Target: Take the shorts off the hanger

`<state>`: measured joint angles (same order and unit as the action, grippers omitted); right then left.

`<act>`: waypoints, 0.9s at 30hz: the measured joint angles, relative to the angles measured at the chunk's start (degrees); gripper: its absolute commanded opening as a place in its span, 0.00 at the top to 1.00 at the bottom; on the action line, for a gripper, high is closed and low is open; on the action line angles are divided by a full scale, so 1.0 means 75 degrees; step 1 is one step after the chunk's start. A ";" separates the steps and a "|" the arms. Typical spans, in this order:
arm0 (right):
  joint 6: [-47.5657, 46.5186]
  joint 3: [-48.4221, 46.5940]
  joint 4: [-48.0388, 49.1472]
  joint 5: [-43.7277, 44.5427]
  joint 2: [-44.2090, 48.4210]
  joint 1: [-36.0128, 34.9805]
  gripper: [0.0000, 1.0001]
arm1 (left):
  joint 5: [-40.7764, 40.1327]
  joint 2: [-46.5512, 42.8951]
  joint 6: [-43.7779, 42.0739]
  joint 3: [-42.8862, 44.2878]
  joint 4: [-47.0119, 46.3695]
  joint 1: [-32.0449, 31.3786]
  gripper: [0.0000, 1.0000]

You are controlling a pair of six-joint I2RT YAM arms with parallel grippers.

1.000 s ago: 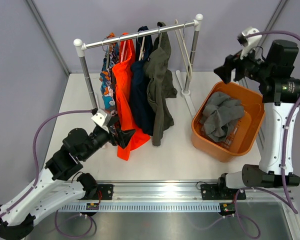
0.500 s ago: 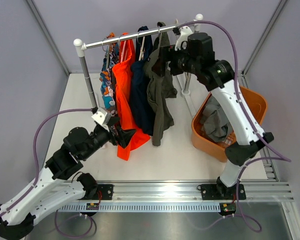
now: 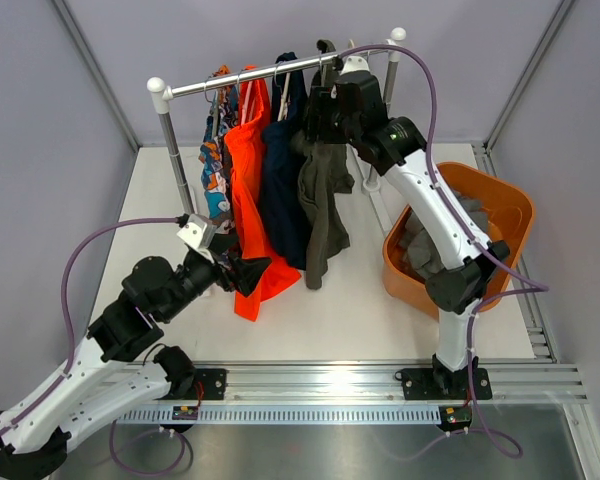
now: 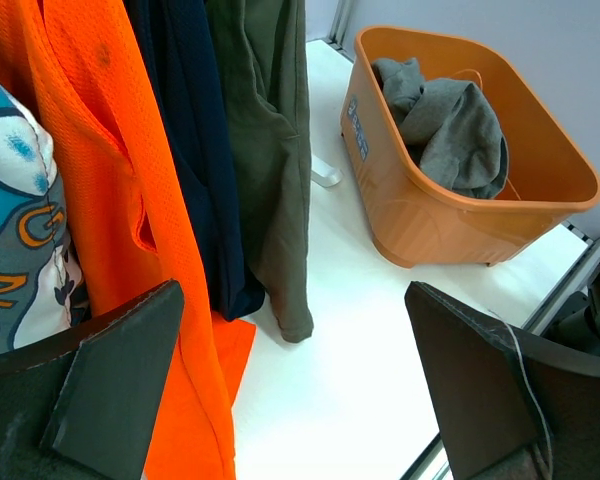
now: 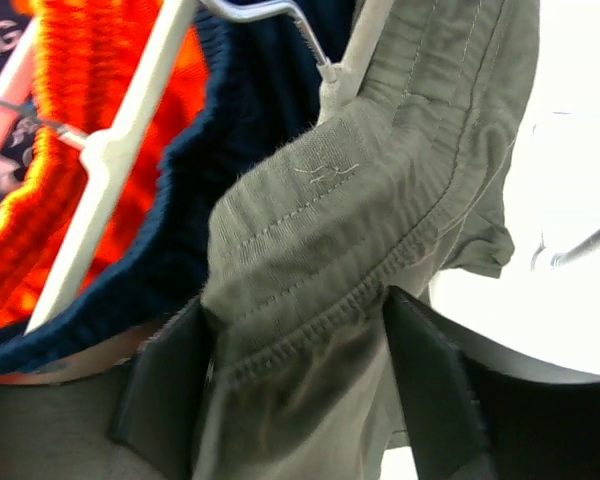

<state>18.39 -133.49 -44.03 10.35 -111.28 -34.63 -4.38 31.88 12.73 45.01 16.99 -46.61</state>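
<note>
- The left fingers are spread wide at the lower hem of the orange shorts and hold nothing. That arm sits just as it did a second ago.
- On the right of the white tabletop stands the orange bin. The grey shorts lie crumpled inside it, as before.
- A small sticker on the bin's near wall carries print too small to read.
- Farther back, the olive shorts hang on their hanger from the rail. They are the rightmost garment in the row, just right of the navy pair.
- The right arm is what has changed. A second ago it was raised at the bin's far right side; now it reaches left across the bin to the rail.
- The right fingers are at the top of the olive shorts. They are closing on the bunched waistband, which lies between their inner faces.
</note>
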 measured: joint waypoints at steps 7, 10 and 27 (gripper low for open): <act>-0.0166 0.0248 0.0195 0.0364 0.0035 0.0003 0.76 | -0.0003 -0.0003 0.0055 0.0000 -0.0023 0.0000 0.01; -0.0268 0.0685 0.0312 0.0388 0.0309 0.0023 0.93 | 0.0000 -0.0003 0.0058 -0.0009 -0.0052 0.0000 0.01; -0.1297 0.1955 0.0627 -0.1253 0.2124 0.0871 1.00 | 0.0125 0.0184 0.0052 -0.0012 -0.0321 0.0000 0.01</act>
<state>8.67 -118.83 -39.33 0.95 -95.35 -28.10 -3.44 33.26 13.13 44.93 14.59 -46.61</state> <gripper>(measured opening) 0.161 0.985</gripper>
